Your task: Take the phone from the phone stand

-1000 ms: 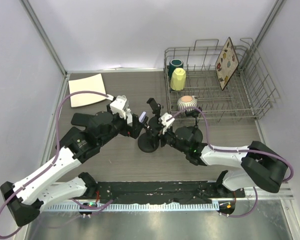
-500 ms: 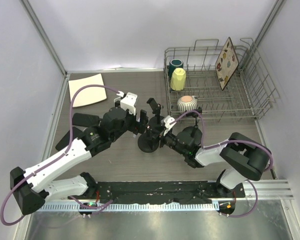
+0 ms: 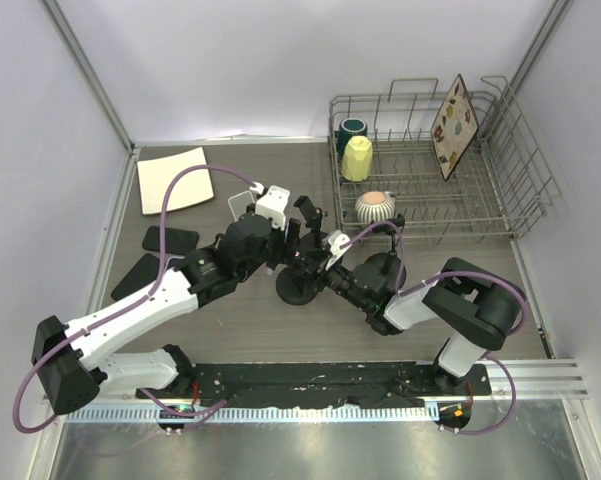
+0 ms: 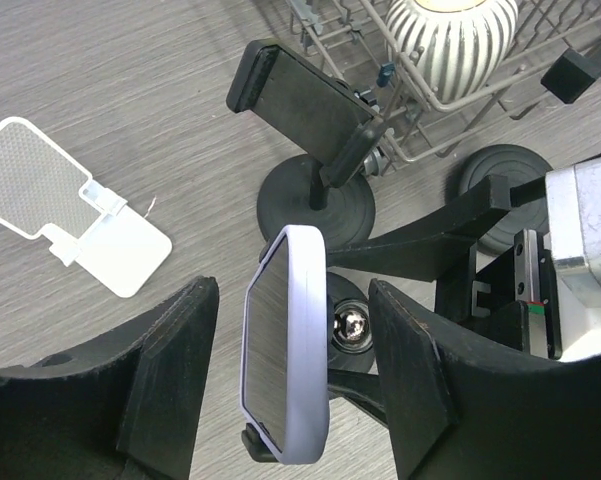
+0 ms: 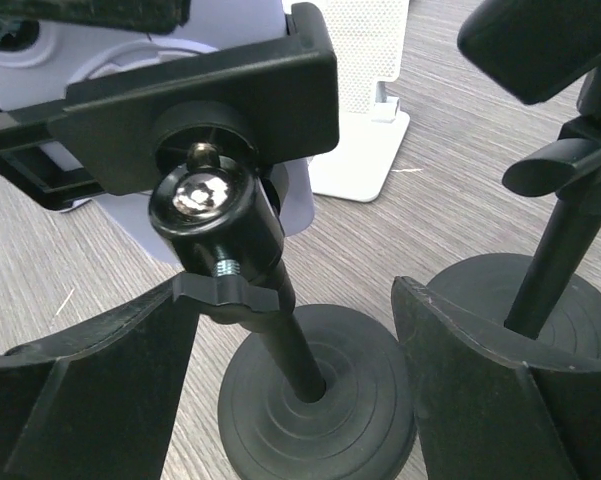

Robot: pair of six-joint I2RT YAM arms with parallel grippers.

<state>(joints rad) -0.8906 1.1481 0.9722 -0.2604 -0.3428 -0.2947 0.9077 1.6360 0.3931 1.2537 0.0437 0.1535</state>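
We have brought left jaws astride the phone (image 4: pixel 283 350), open; right jaws open round the stand (image 5: pixel 285 335); phone still mounted.

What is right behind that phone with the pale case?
The stand's black clamp and shiny ball joint sit right behind the phone. Farther back stands a second phone stand, empty. The part of the phone's back under the clamp is hidden.
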